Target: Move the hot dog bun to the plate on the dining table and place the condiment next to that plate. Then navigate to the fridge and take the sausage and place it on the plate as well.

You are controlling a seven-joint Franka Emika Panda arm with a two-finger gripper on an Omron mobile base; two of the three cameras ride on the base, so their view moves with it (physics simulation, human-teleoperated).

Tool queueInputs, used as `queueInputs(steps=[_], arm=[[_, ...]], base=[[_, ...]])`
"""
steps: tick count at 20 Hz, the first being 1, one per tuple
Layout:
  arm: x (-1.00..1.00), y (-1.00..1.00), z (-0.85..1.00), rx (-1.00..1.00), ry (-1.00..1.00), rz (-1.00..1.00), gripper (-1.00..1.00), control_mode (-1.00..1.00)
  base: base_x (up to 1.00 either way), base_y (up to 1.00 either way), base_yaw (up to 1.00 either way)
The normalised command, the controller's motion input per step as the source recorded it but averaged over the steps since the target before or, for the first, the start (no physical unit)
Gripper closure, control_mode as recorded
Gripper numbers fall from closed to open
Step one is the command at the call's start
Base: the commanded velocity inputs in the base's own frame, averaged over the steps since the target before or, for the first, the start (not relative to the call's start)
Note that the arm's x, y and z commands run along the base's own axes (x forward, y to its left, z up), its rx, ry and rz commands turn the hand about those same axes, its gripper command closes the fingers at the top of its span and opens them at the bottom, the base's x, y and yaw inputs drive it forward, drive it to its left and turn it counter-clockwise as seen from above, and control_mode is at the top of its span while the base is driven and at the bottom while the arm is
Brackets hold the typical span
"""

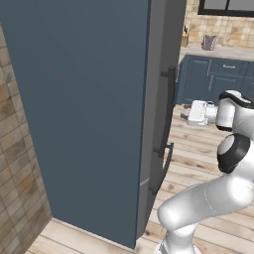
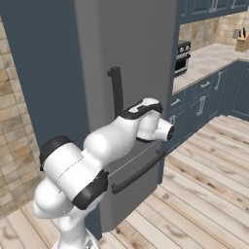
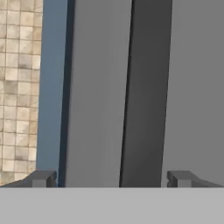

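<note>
A simulated kitchen of pale plank floor (image 2: 209, 180), tan tiled wall (image 1: 20, 163) and dark blue cabinets (image 2: 204, 104) frames the tall grey fridge (image 2: 136, 63), its door shut, as the white arm reaches toward it. In the left base view the hand (image 1: 188, 115) hangs in the air a little way off the upper door handle (image 1: 166, 111), pointing at it and touching nothing. The hand view looks straight along the fingertips (image 3: 41, 178), which stand spread as wide as they go with nothing between them; the dark vertical handle bar (image 3: 146, 92) runs up between them, somewhat right of centre and closer to the right-hand tip. The lower drawer handle (image 2: 138, 172) slants across the fridge front below the arm. The sausage is presumably behind the closed door, so the step in hand appears to be grasping the handle to pull the fridge open.

The risks lie in that approach. With the bar off centre in the hand view, a straight advance could catch one finger on the handle or slide past it onto the door face, and closing would then grip nothing. A shallow hold could slip off once the pull begins. The elbow sits close to the fridge front in the right base view and could block the swinging door.
</note>
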Motion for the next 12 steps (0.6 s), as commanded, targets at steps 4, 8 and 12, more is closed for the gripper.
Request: queueInputs(steps=[4,8,12], arm=[[0.09,0.04,0.0,0.0,0.0,-0.12,-1.0,-1.0],[0.04,0.0,0.0,0.0,0.0,-0.02,-1.0,-1.0],[0.06,-0.01,-0.01,0.0,0.0,0.0,-1.0,-1.0]], base=[[0.0,0.0,0.0],[0.0,0.0,0.0],[0.0,0.0,0.0]])
